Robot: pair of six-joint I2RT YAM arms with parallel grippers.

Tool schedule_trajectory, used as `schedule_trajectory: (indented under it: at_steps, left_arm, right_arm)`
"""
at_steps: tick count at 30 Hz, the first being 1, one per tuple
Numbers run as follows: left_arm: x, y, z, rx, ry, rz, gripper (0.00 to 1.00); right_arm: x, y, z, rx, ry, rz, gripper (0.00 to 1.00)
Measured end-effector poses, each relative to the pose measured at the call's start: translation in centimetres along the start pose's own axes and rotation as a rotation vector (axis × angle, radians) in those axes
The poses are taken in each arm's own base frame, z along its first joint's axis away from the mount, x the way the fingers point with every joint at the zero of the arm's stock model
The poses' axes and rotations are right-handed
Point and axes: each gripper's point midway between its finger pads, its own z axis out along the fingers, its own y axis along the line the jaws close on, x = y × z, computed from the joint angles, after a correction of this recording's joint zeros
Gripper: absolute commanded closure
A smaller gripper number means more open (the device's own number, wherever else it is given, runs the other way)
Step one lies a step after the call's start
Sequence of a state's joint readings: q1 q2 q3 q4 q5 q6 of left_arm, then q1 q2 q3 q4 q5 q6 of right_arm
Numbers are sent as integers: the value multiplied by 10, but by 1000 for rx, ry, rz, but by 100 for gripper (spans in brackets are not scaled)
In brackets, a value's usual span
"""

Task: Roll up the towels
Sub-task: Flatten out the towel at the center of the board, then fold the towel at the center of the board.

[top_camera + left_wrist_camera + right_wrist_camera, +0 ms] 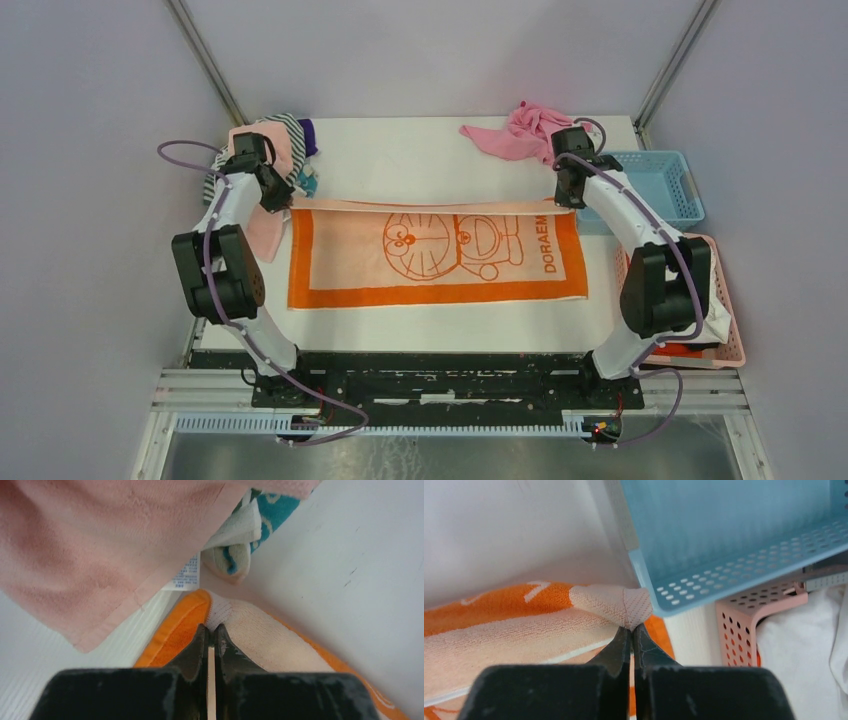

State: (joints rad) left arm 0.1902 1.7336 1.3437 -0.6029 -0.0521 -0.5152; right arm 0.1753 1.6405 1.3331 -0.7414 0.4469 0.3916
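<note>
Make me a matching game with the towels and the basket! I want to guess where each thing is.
Things:
1. orange cartoon-print cloth towel
2. blue perforated plastic basket
3. crumpled bright pink cloth
4. pale pink cloth towel

Places:
A. far right side
B. back edge, near the right arm
C. spread across the middle
D. left side, under the left arm

Pairs: 1-C, 2-A, 3-B, 4-D

The orange towel [330, 255] is nubby looped terry cloth, the pale pink towel [90, 545] softer fuzzy cloth, the blue basket [734, 530] smooth perforated plastic with a slight sheen, the table [420, 160] matt white.
</note>
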Motion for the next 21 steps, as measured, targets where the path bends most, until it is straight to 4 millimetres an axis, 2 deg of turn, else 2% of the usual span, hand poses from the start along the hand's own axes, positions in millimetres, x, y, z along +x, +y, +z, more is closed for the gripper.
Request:
schedule_trajectory:
  at_steps: [4, 9, 14, 20, 21]
  left_arm:
    - [-12, -7, 12, 10, -18, -4, 97]
    - [-12, -6, 10, 18, -30, -5, 97]
    - [21, 15, -7, 11, -17, -21, 97]
    - [64, 47, -46, 10, -40, -93, 97]
    - [66, 50, -50, 9, -46, -107, 97]
  right_arm:
    - [-19, 5, 10, -13, -29, 15, 100]
    - [-20, 2, 8, -25, -34, 25, 100]
    - [2, -15, -6, -23, -12, 45, 100]
    - [30, -36, -26, -10, 15, 83, 100]
    - [37, -39, -29, -8, 24, 86, 100]
